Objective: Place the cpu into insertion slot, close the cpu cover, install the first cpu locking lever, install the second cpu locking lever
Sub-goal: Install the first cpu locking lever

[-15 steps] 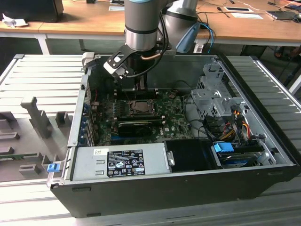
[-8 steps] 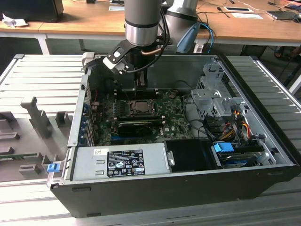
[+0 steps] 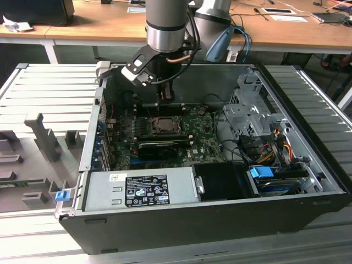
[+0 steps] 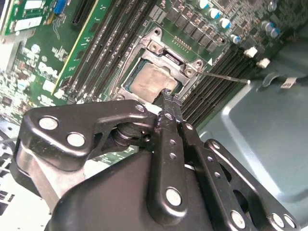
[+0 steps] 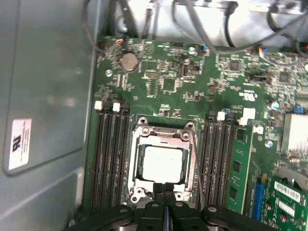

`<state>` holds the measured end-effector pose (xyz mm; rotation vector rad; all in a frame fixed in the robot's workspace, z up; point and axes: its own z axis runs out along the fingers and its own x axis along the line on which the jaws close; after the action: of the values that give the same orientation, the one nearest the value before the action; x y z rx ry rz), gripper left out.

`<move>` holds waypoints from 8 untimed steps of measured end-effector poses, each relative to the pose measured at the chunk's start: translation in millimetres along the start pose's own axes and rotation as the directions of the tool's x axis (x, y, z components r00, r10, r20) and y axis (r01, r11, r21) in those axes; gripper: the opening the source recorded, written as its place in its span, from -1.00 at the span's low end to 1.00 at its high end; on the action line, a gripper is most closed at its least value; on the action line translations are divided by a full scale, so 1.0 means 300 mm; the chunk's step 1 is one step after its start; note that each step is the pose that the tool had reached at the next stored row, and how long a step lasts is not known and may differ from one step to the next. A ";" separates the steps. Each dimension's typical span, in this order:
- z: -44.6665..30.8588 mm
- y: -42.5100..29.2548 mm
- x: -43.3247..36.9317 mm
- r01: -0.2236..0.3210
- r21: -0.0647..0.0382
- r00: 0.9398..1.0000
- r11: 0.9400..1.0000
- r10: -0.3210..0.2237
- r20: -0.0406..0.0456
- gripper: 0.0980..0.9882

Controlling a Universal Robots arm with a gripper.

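The cpu (image 5: 162, 162) lies flat in the insertion slot (image 5: 139, 190) on the green board, its grey top showing through the cut-out of the cpu cover (image 5: 162, 132), which lies down over it. In the second wrist view the cpu (image 4: 153, 81) sits just beyond the fingertips (image 4: 168, 96). My gripper (image 5: 163, 186) is shut with nothing between its fingers, and its tips hover at the edge of the socket frame. A thin metal locking lever (image 4: 226, 77) sticks out sideways from the socket. In the exterior view the gripper (image 3: 165, 100) hangs just behind the slot (image 3: 163, 125).
Black memory slots (image 5: 111, 159) flank the socket on both sides. A long green memory module stands in front of it. The power supply (image 3: 140, 188), drive cage (image 3: 250, 113) and cable bundles (image 3: 269, 146) fill the open case. The case wall (image 5: 48, 120) stands close by.
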<state>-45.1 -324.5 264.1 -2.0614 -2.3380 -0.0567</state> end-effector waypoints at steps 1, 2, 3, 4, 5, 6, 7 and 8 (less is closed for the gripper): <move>0.000 0.000 0.000 0.016 0.001 1.000 1.000 -0.016 0.000 -0.98; 0.001 0.000 0.000 0.027 0.001 1.000 1.000 -0.027 0.000 -0.98; 0.001 0.000 0.000 0.032 0.002 0.999 0.999 -0.032 0.001 -0.98; 0.001 0.000 0.000 0.039 0.002 0.999 0.999 -0.039 0.001 -0.98; 0.001 0.000 0.000 0.044 0.002 0.999 0.999 -0.044 0.001 -0.98; 0.001 0.000 0.000 0.051 0.002 0.999 0.999 -0.051 0.001 -0.98; 0.001 0.000 0.000 0.061 0.003 0.998 0.998 -0.061 0.001 -0.98; 0.001 0.000 0.000 0.074 0.003 0.997 0.997 -0.074 0.001 -0.98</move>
<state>-45.2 -324.5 263.7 -1.9735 -2.4125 -0.0535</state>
